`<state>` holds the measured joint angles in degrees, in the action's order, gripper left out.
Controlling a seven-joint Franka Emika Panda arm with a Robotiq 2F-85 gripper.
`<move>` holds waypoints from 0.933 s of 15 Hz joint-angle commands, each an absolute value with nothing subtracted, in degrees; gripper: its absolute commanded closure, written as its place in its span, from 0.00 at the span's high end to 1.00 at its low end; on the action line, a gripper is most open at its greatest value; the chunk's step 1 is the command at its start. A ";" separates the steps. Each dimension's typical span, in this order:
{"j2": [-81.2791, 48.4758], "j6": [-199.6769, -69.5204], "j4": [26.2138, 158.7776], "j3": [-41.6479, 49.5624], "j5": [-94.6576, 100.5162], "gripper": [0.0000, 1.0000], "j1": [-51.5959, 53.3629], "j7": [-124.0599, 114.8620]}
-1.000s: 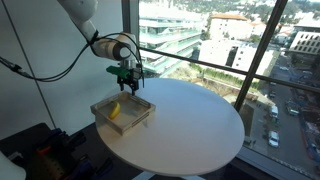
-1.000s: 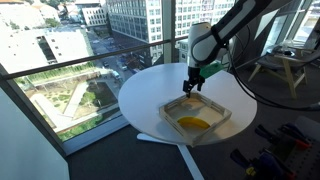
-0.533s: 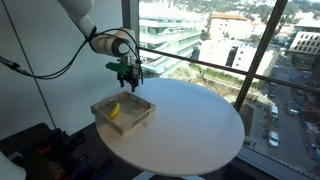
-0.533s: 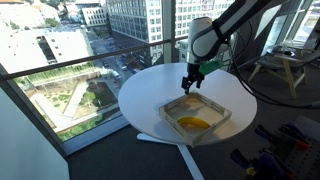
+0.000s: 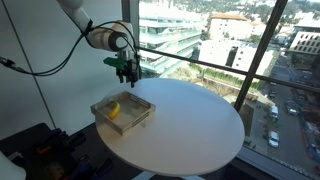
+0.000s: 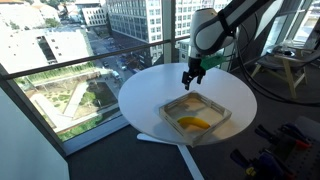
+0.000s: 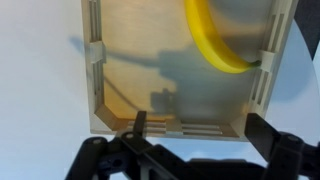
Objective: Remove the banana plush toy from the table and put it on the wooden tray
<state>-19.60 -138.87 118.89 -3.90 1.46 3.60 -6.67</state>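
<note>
The yellow banana plush toy lies inside the square light-wood tray on the round white table. It also shows in the tray in an exterior view and at the top of the wrist view. The tray's rim shows in an exterior view and in the wrist view. My gripper hangs well above the tray's far edge, open and empty. It also shows in an exterior view and, with jaws spread, in the wrist view.
Large windows with a dark railing stand right behind the table. A black cable hangs from the arm. Dark equipment sits on the floor beside the table. A chair or stand is behind the arm.
My gripper has risen straight up from just above the tray, staying open. The banana has stayed in the tray.
</note>
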 commanded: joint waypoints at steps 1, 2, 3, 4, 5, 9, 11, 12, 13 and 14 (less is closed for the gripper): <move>-15.21 -138.02 122.24 -3.41 0.60 1.00 4.36 -7.93; -14.47 -137.90 122.86 -3.49 0.44 1.00 4.31 -7.92; -13.69 -137.76 123.53 -3.55 0.32 1.00 4.29 -7.96; -12.92 -137.70 124.24 -3.60 0.20 1.00 4.28 -8.03; -11.97 -137.49 125.15 -3.72 -0.09 1.00 4.24 -8.00; -8.45 -137.10 128.44 -3.88 -1.24 1.00 4.16 -7.98; -6.78 -136.91 129.92 -3.90 -1.70 1.00 4.11 -7.95; -5.92 -136.86 130.64 -3.90 -1.76 1.00 4.10 -7.94; -5.08 -136.87 131.44 -3.92 -1.81 1.00 4.09 -7.90; -4.31 -136.74 132.08 -3.95 -1.89 1.00 4.07 -7.85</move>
<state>-8.40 -137.81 128.97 -4.01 -0.83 3.78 -7.13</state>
